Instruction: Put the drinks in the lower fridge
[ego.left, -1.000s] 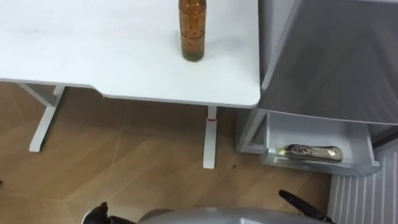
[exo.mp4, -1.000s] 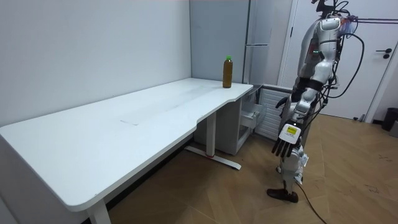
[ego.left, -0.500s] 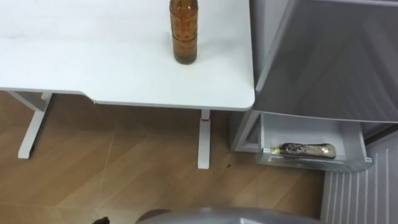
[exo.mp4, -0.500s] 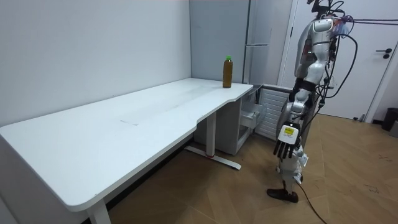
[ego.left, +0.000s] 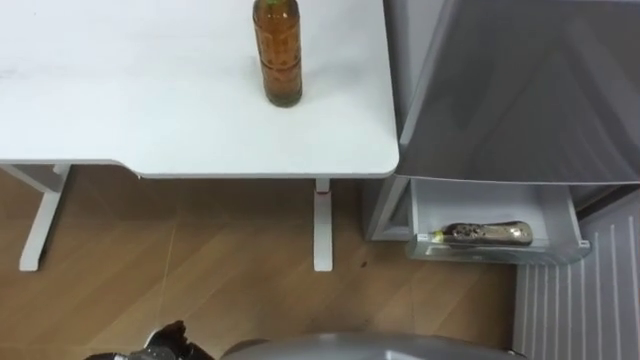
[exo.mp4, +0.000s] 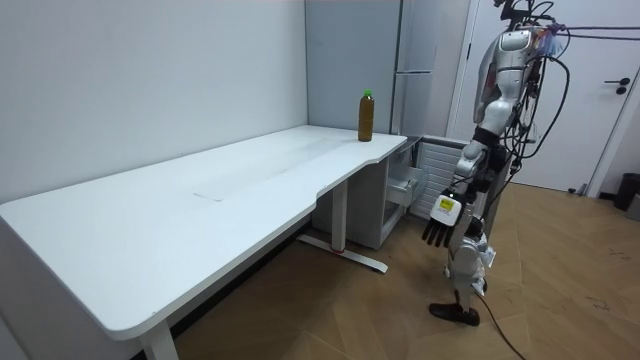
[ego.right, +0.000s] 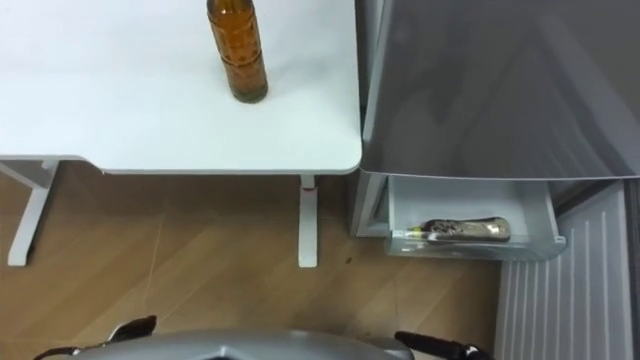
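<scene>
1. Bottle, amber and ribbed, stands on smooth white bench.
2. Second bottle lies in the grey fridge's open drawer.
3. My left hand hangs, fingers loosely spread; right hand: cannot tell.

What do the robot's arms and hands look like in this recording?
The left arm is made of silver-grey segments with darker joints. The left hand is black with slim fingers and carries a small white-and-yellow tag on its back. The right hand is dark too.
</scene>
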